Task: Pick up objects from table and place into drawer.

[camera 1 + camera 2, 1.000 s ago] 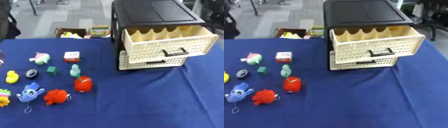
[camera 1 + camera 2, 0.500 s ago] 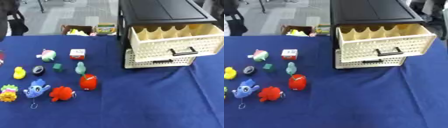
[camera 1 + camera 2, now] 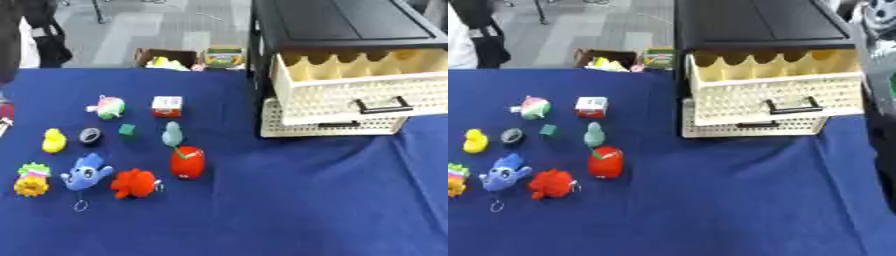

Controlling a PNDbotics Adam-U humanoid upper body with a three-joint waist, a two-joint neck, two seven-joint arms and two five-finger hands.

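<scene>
Left eye view: open drawer (image 3: 354, 90), scattered toys (image 3: 187, 161).

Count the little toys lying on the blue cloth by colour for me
Red: 2, red toy, red plush
Yellow: 1, duck
Blue: 1, blue plush
Teal or green: 2
Mixed or other: 4
Total: 10

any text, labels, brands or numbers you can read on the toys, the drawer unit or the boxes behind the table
No text can be read anywhere.
Red and white cube: a printed face, too blurred to read.
Green and yellow box beyond the table's far edge: coloured print, too blurred to read.
Drawer unit and open top drawer: no label or number shows.
The other toys, such as the yellow duck and the blue toy, show no lettering.
</scene>
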